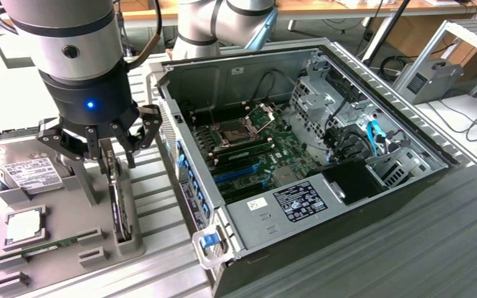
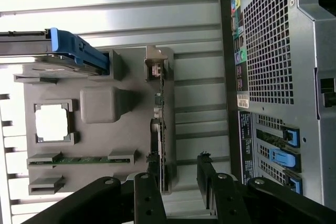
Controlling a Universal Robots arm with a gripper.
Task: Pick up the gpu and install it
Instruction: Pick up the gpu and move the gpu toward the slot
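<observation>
Gpu (image 1: 122, 214) stands edge-on in its slot on the gray fixture tray (image 1: 69, 217) beside the open computer case (image 1: 222, 81), not yet gripped or installed, with the gripper (image 1: 106, 158) hanging open-fingered just above it.

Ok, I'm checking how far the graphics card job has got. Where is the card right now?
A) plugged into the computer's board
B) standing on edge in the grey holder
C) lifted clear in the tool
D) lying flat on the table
B: the graphics card stands on edge in its slot of the grey holder, and the open tool has a finger on either side of the card's top edge.
</observation>
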